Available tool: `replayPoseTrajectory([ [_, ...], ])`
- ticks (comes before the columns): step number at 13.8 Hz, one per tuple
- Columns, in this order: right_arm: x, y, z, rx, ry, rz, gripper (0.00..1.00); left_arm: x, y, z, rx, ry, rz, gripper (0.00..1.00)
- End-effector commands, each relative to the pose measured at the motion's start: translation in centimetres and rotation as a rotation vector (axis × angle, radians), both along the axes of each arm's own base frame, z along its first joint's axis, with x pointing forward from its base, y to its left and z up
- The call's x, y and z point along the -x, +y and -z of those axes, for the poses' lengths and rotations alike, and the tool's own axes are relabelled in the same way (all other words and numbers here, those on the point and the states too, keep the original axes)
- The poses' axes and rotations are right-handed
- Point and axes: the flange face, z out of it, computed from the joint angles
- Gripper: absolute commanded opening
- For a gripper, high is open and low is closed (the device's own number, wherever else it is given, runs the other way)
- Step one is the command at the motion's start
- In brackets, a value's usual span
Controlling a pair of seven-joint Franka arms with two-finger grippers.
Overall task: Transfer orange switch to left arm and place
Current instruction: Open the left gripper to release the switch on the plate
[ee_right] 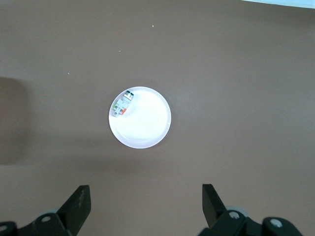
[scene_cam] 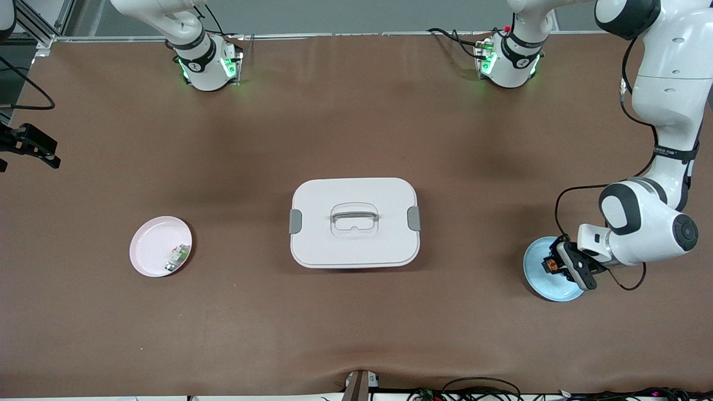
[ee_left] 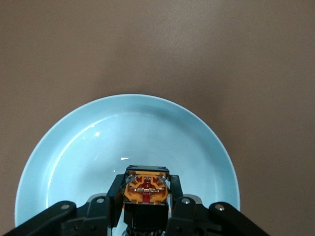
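My left gripper [scene_cam: 558, 266] over blue plate [scene_cam: 536, 277] near left-arm edge of desk. Left wrist view shows what front shows too: fingers [ee_left: 175, 195] clamped on orange switch [ee_left: 145, 187]. Right gripper [ee_right: 146, 204] wide open, seen in front and right wrist views, high over pink plate [ee_right: 145, 125] holding white-and-green component [ee_right: 121, 104]. Box [scene_cam: 354, 221] mid-desk.

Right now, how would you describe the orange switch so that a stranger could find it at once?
Start at the big white box mid-table, then go toward the left arm's end to the blue plate. Over that plate, the left gripper is shut on the orange switch, a tiny black block with an orange face. The white-and-green component lies on the pink plate instead.
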Motion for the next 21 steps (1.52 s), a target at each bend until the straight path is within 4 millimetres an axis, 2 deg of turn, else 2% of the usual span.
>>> replayPoseTrajectory([
  [1,-0.1,-0.3,-0.4,0.022,0.0,0.02,1.0,-1.1,0.2,0.4,0.02,-0.03,0.028,0.06],
  [4,-0.2,-0.3,-0.2,0.027,0.003,0.025,1.0,-1.1,-0.1,0.7,0.025,-0.029,0.028,0.11],
  [5,-0.3,-0.2,-0.2,0.029,0.003,0.023,1.0,-1.1,-0.1,0.7,0.034,-0.027,0.018,0.37],
  [7,-0.3,-0.1,-0.3,0.032,0.002,0.023,1.0,-1.1,-0.1,0.5,0.078,-0.025,-0.035,1.0],
  [9,-0.3,0.1,-0.3,0.032,0.003,0.02,1.0,-1.2,0.0,-0.2,0.093,-0.03,-0.055,1.0],
  [12,-0.2,-0.6,-0.2,0.031,0.005,0.033,1.0,-1.2,0.1,-3.1,0.103,0.006,-0.112,1.0],
  [15,-0.2,-0.4,-0.2,0.03,0.005,0.031,1.0,-0.9,-0.6,-7.9,0.098,0.061,-0.21,1.0],
  [18,0.0,-0.2,0.3,0.017,0.023,0.032,1.0,0.0,-1.0,-11.4,0.098,0.15,-0.339,1.0],
  [20,1.0,-0.2,1.2,0.003,0.049,0.044,1.0,0.6,-1.6,-14.7,0.091,0.198,-0.432,1.0],
  [21,2.5,-0.3,1.0,-0.03,0.054,0.061,1.0,1.0,-2.2,-16.1,0.07,0.229,-0.488,1.0],
])
